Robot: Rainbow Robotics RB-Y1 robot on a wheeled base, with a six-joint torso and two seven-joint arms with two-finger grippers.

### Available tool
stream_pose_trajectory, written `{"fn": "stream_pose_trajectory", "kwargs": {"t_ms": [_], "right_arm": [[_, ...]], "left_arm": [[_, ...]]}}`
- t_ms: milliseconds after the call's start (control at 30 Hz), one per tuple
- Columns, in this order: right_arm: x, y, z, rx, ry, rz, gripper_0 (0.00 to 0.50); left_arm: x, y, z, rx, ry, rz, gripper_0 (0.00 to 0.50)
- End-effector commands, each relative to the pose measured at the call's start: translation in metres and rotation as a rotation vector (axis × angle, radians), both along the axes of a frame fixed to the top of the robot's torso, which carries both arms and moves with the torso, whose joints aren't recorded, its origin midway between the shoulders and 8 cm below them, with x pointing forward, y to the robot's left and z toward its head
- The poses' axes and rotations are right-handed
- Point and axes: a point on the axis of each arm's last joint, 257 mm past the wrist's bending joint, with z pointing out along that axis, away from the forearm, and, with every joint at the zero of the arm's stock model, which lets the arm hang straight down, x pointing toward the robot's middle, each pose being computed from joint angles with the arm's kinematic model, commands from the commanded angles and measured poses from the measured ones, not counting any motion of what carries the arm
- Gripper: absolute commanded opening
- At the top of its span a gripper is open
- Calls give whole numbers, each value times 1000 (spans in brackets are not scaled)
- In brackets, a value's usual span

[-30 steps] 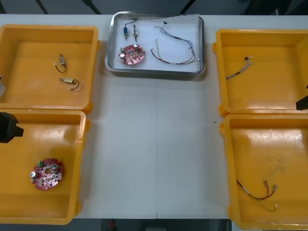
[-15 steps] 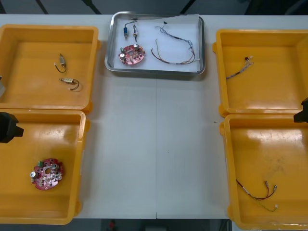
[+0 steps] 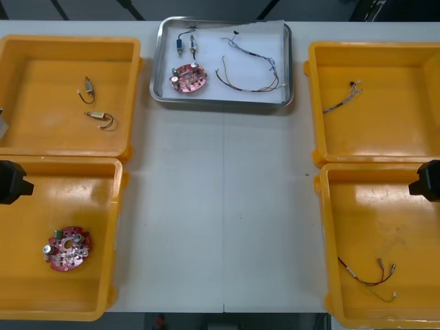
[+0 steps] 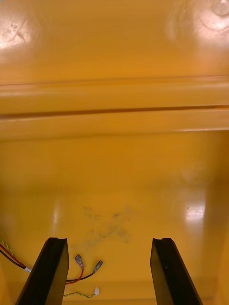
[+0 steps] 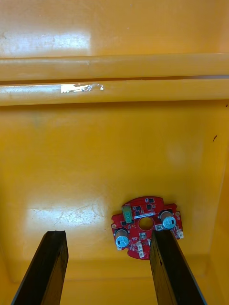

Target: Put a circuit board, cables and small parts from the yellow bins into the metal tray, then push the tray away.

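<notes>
The metal tray [image 3: 221,103] lies at the table's far middle, white inside. It holds a round red circuit board [image 3: 188,78], small metal parts [image 3: 185,42], a blue and white cable [image 3: 251,51] and a red and yellow cable [image 3: 247,84]. My right gripper [image 3: 427,180] hangs open [image 4: 109,242] over the near right yellow bin [image 3: 385,220], above a red and yellow cable [image 3: 368,275] [image 4: 78,274]. My left gripper [image 3: 10,182] stays open [image 5: 108,234] over the near left yellow bin [image 3: 82,199], above a second circuit board [image 3: 67,248] [image 5: 147,226].
The far left bin [image 3: 41,75] holds two small metal parts [image 3: 88,88] [image 3: 102,118]. A blue and white cable [image 3: 342,98] lies in the far right bin [image 3: 385,124]. Bare table stretches between the bins in front of the tray.
My right gripper has drawn back toward the near edge, from the far right bin's front wall to over the near right bin. The left arm has not moved.
</notes>
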Motion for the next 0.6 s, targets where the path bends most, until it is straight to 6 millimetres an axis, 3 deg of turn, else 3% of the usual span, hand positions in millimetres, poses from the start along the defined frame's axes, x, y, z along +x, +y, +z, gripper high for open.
{"fn": "stream_pose_trajectory", "kwargs": {"t_ms": [33,600], "right_arm": [[-9,12,-3,-5,-32,34,500],[-9,12,-3,-5,-32,34,500]], "left_arm": [[-5,8,2,26,16,19,500],[-5,8,2,26,16,19,500]]}}
